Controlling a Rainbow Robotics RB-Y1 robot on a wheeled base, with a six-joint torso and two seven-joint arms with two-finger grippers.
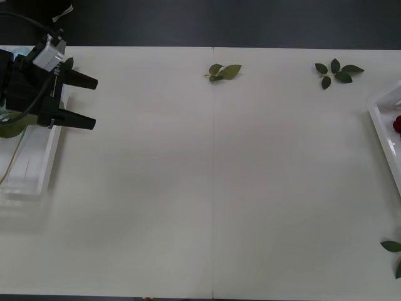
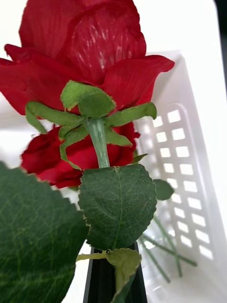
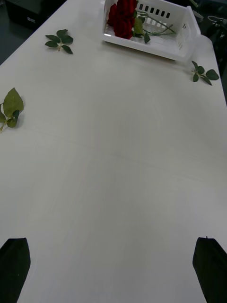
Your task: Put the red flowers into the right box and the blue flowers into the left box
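Shows the left end effector [image 1: 95, 103] released over the left box [image 1: 37, 169] at the table's [image 1: 213, 188] left edge, the right end effector [image 2: 113, 284] clenched on a stem of the red flowers [image 2: 85, 47] above the right box [image 2: 189, 142].

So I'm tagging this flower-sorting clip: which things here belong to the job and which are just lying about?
Job:
- red flowers, in the right box
- left box under the open left gripper
- right gripper's fingers, at a rose stem

Lying about:
- three loose leaf sprigs
- the table
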